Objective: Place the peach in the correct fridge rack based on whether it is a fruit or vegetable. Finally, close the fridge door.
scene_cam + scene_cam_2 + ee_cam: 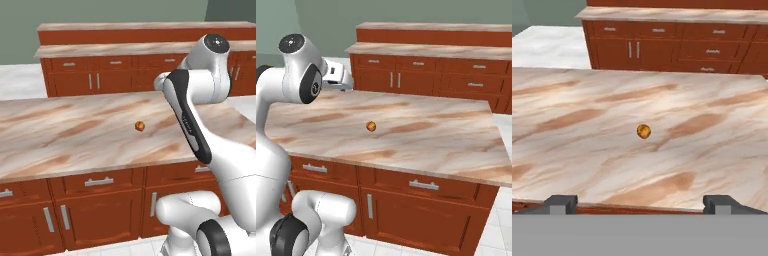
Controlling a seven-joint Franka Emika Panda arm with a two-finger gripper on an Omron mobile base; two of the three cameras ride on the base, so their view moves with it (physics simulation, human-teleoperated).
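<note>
Currently: peach [643, 131] sits alone mid-counter [572, 150], well apart from edges. Gripper [640, 204] held back near counter's front edge, jaws spread wide, nothing between them. Step in hand: reach and pick. Advise centring fruit between fingertips, descending straight, closing gently; round fruit probably rolls if nudged off-centre.

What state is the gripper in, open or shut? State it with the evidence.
Open. In the hand view the gripper has its two dark fingertips set far apart, nothing between them; the peach lies on the counter beyond.
</note>
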